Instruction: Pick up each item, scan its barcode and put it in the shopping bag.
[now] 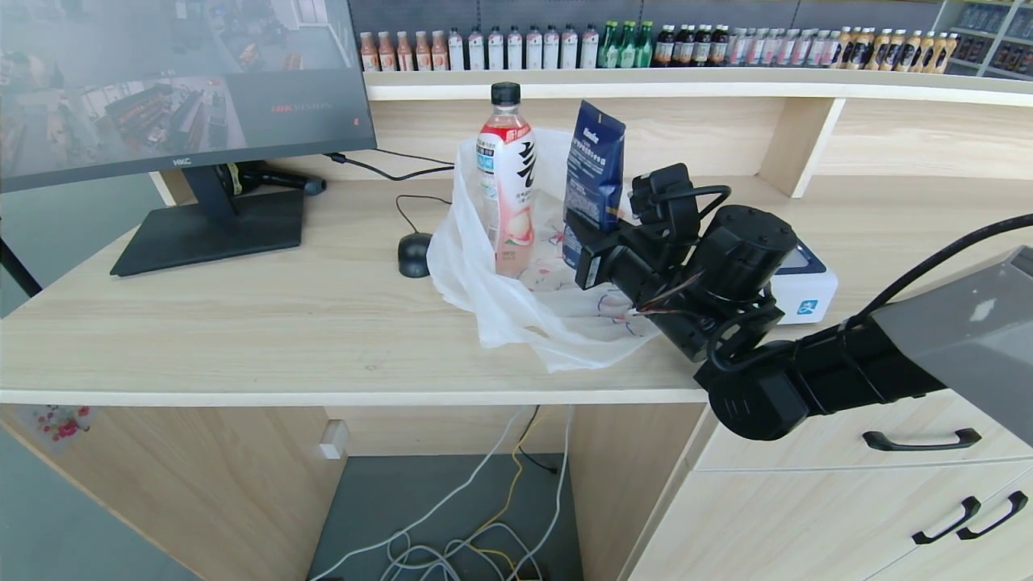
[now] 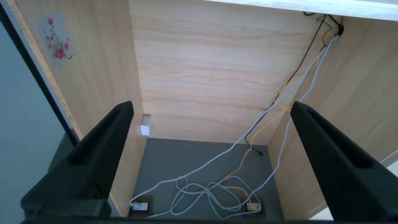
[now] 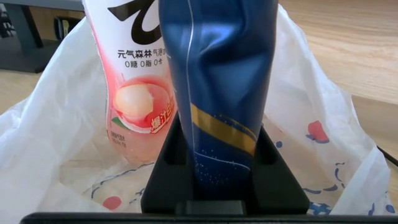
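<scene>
A white plastic shopping bag [image 1: 500,307] lies open on the wooden counter. Inside it stands a pink peach drink bottle [image 1: 507,181] with a black cap, also close in the right wrist view [image 3: 134,81]. Beside the bottle, over the bag, my right gripper [image 1: 583,246] is shut on the lower part of a dark blue pouch [image 1: 594,173], which is held upright. In the right wrist view the blue pouch [image 3: 221,87] sits squeezed between my fingers [image 3: 277,162], over the bag [image 3: 323,149]. My left gripper [image 2: 211,155] hangs open below the counter, fingers wide apart with nothing between them.
A white scanner box [image 1: 803,290] stands on the counter right of the bag, partly behind my arm. A monitor [image 1: 177,89] and a black mouse [image 1: 414,254] are at the left. Bottles line the back shelf [image 1: 646,48]. Cables [image 2: 249,168] lie under the counter; drawers [image 1: 920,440] are at the right.
</scene>
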Controlling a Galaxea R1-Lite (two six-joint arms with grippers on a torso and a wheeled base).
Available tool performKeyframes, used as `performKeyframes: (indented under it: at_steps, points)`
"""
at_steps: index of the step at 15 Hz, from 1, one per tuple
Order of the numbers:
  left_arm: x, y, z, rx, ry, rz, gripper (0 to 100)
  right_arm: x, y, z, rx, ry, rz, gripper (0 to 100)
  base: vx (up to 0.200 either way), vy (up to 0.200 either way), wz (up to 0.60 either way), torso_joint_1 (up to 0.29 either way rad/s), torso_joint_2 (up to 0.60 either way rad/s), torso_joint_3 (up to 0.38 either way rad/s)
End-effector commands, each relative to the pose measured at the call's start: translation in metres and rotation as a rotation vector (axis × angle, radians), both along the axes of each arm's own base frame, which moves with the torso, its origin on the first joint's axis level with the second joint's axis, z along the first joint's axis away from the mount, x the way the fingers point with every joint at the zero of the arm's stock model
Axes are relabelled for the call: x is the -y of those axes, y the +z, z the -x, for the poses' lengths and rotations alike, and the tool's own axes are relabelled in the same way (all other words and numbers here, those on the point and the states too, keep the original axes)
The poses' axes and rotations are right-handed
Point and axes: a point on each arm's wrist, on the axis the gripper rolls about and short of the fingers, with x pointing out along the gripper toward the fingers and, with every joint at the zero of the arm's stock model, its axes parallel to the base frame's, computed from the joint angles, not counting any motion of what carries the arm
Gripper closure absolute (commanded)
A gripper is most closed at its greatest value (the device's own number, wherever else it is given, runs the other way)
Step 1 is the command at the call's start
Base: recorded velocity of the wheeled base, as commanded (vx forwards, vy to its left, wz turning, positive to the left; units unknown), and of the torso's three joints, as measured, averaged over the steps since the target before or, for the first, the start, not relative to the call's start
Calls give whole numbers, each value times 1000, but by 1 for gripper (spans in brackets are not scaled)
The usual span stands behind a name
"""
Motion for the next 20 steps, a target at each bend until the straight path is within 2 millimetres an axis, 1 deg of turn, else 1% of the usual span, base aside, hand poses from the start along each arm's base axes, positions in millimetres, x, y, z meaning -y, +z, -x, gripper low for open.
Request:
performKeyframes:
  at_steps: [1,3,4,15,18,20]
  points:
    - [0,0,0,0,1,0,0,0,-1,0,-1,1,0,100,0,0,0,0,0,0]
    - [0,0,0,0,1,0,0,0,1,0,2,0,-1,100,0,0,0,0,0,0]
    - [0,0,0,2,1,2,0,0,1,0,5,-1,-3,0,0,0,0,0,0,0]
    - [0,0,0,0,-1,0,0,3,13,7,45,-1,-28,0,0,0,0,0,0,0]
    - [0,0,0,0,1,2,0,6,20,13,52,0,-30,0,0,0,0,0,0,0]
    - [0,0,0,0,1,2,0,13,22,24,40,3,-22,0,0,0,0,0,0,0]
